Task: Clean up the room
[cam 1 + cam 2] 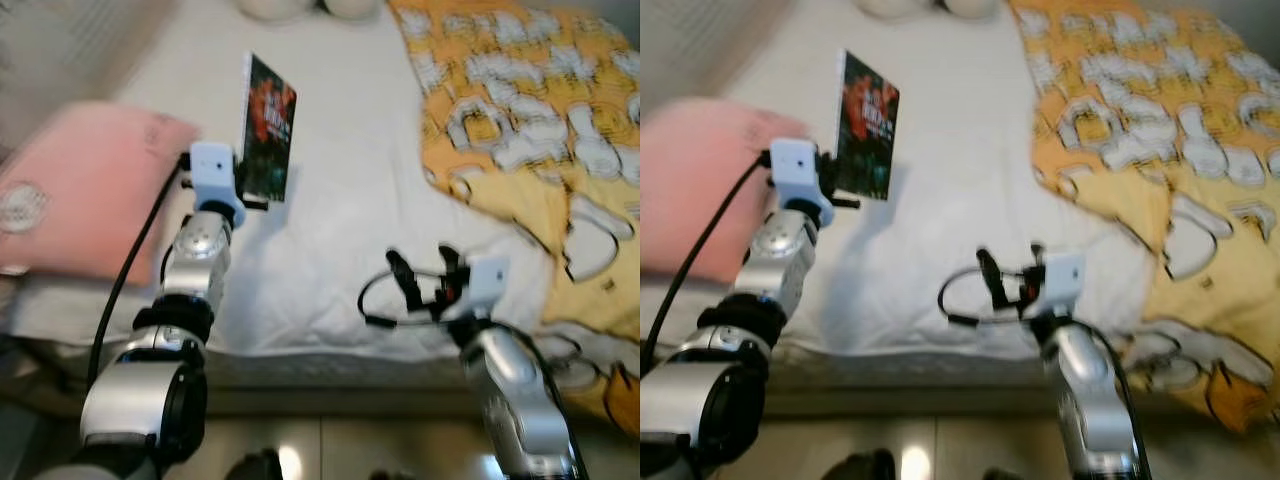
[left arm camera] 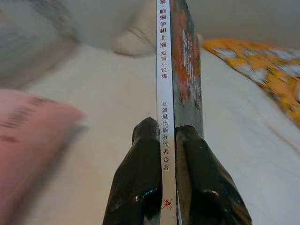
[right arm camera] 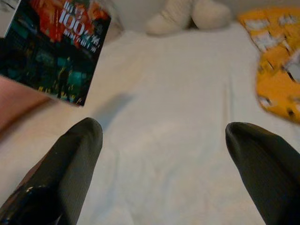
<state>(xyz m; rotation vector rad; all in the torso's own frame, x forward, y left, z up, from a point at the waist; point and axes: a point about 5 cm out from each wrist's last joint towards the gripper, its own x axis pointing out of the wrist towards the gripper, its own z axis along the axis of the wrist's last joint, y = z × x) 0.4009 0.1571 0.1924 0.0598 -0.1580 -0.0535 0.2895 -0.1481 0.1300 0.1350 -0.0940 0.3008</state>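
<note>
Judging by the scene, tidying under way but far from finished: one paperback book (image 1: 268,127) already lifted clear of the white bedsheet (image 1: 340,230), not yet put away anywhere. Still left on the bed, a pink pillow (image 1: 85,185) at 9 o'clock, a rumpled yellow patterned blanket (image 1: 530,130) at 2 o'clock, and pale plush toys (image 3: 187,14) at 12 o'clock by the head of the bed.

Left gripper (image 2: 165,136) clenched on the book, one black finger pressed to each cover, the white spine with printed Chinese characters running between them. Book held upright on edge, dark cover with white lettering over red artwork facing toward 3 o'clock, raised above the sheet near the pillow's edge, at about 11 o'clock from the bed's middle.

Right gripper (image 3: 164,136) spread wide and holding nothing, hovering over bare sheet at about 5 o'clock, well apart from the book and just short of the blanket's near folds.

Likely next: carrying the book off to a proper resting place.
</note>
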